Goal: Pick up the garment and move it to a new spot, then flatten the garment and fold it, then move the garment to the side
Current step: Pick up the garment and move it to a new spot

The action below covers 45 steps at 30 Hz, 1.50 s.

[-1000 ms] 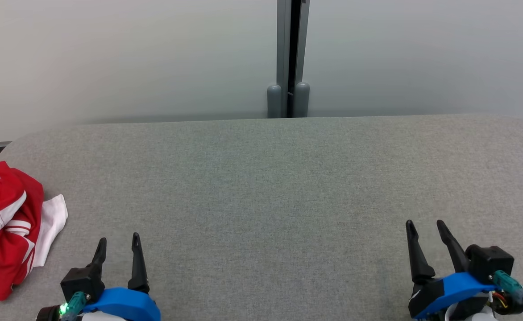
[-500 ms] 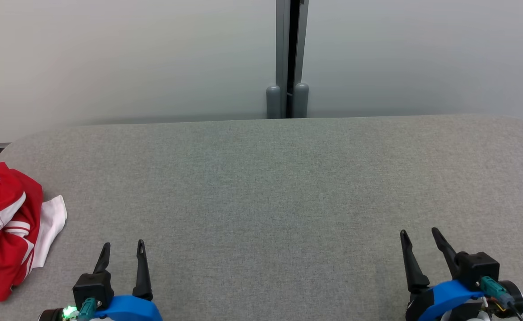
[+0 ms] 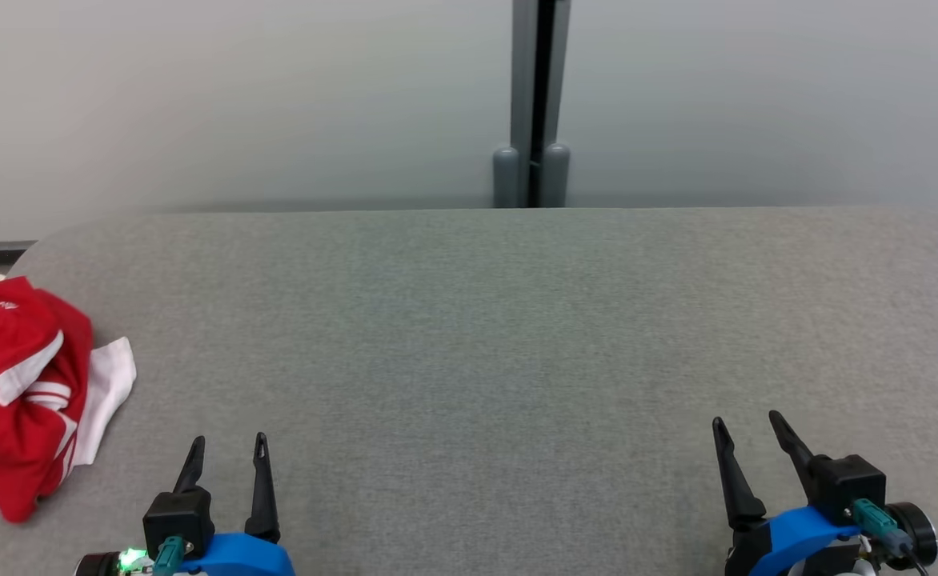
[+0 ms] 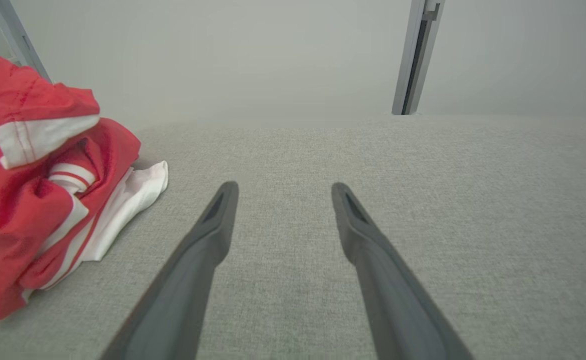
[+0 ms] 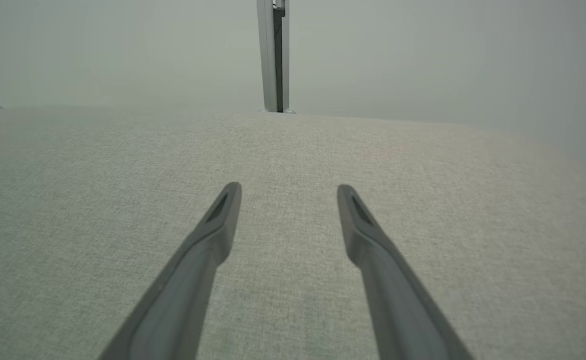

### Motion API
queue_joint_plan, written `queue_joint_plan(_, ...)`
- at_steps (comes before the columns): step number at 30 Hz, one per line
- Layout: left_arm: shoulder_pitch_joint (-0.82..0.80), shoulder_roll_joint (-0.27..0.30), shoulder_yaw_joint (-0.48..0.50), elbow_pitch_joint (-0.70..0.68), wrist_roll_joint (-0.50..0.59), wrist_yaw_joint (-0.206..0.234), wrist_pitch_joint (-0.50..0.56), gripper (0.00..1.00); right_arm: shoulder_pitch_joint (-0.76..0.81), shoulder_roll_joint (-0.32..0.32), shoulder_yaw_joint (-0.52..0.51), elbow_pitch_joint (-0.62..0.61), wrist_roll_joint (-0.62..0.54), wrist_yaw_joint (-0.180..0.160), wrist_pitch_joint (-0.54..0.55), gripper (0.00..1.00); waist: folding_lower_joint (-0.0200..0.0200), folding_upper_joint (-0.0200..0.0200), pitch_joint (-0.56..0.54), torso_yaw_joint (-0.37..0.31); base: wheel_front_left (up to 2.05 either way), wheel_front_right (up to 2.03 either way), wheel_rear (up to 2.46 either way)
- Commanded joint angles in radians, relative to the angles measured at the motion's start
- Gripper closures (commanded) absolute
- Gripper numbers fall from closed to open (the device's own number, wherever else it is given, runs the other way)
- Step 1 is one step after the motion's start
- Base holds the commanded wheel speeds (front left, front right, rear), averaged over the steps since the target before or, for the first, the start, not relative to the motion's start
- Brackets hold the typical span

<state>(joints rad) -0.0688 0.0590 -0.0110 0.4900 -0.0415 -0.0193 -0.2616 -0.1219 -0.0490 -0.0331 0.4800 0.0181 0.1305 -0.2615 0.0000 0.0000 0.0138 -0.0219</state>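
Note:
A crumpled red garment point(image 3: 13, 392) with white stripes and a white part lies bunched at the far left of the grey fabric table point(image 3: 485, 336); in the left wrist view the garment point(image 4: 38, 200) sits to the left of the fingers. My left gripper point(image 3: 229, 440) stands open at the lower left, to the right of the garment and apart from it, with nothing between its fingers point(image 4: 208, 235). My right gripper point(image 3: 745, 420) stands open at the lower right over bare fabric, its fingers point(image 5: 213, 235) empty.
A pale wall runs behind the table's far edge, with a grey vertical post point(image 3: 539, 104) at its middle. The table's rounded left corner point(image 3: 37, 244) is just beyond the garment.
Both grippers have drawn back toward the bottom edge of the head view. The head camera has shifted, so the garment and post sit slightly further right. The garment lies as before.

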Motion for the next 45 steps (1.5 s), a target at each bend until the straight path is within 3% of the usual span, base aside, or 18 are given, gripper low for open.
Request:
queue_joint_plan(1,-0.013,0.000,0.005,0.004,-0.004,-0.003,-0.005,0.00,-0.004,-0.004,0.002,0.001,-0.005,0.000,-0.005,0.00,0.0000,0.0000,0.011,0.033,0.00,0.00,0.00)
queue_joint_plan(15,0.002,-0.003,0.051,0.024,-0.019,-0.003,-0.005,0.00,-0.020,-0.003,0.049,0.008,0.028,0.000,-0.005,0.00,0.0000,0.0000,0.057,0.355,0.00,0.00,0.00)
queue_joint_plan(21,0.025,-0.002,0.088,0.032,-0.024,0.002,-0.005,0.00,-0.028,-0.004,0.081,0.017,0.036,0.000,-0.005,0.00,0.0000,0.0000,0.063,0.437,0.00,0.00,0.00)
queue_joint_plan(27,0.011,-0.005,0.116,0.041,-0.045,-0.006,-0.005,0.00,-0.037,-0.004,0.102,0.022,0.043,0.000,-0.005,0.00,0.0000,0.0000,0.077,0.450,0.00,0.00,0.00)
queue_joint_plan(33,-0.082,-0.006,0.156,0.057,-0.120,-0.072,-0.005,0.00,-0.068,-0.004,0.136,0.035,0.102,0.000,-0.005,0.00,0.0000,0.0000,0.132,0.419,0.00,0.00,0.00)
queue_joint_plan(39,-0.222,0.043,0.179,0.087,-0.135,-0.099,-0.005,0.00,-0.103,-0.005,0.153,0.023,0.097,0.000,-0.005,0.00,0.0000,0.0000,0.201,0.384,0.00,0.00,0.00)
queue_joint_plan(45,-0.425,0.137,0.152,0.160,-0.181,-0.113,-0.005,0.00,-0.154,-0.015,0.179,-0.002,0.099,0.000,-0.004,0.00,0.0000,0.0000,0.296,0.334,0.00,0.00,0.00)
